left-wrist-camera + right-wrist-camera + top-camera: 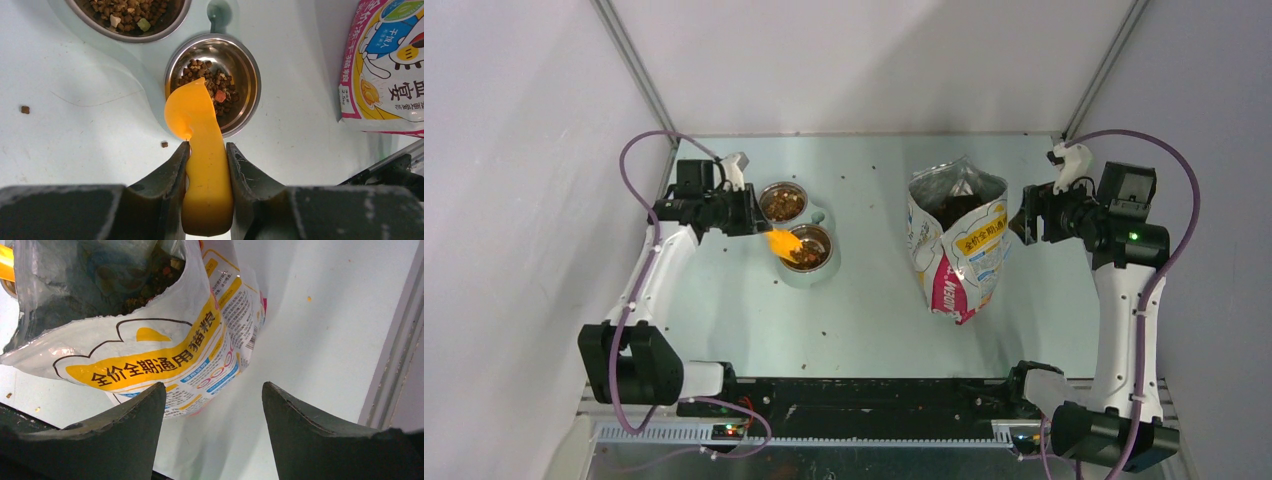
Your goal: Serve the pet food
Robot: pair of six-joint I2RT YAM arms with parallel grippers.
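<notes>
Pale tabletop (874,300) below: my left gripper (207,146) clamps the orange scoop (192,112) at the pet food (200,72). My right gripper (212,387) gapes by the "全价全期通用猫粮" bag (150,360).

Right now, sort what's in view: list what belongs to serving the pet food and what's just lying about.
In the job: pet food in the near bowl; orange scoop in the left gripper; far bowl, also filled; open bag.
Lying about: stray pellets; right gripper, open, holding nothing.
</notes>
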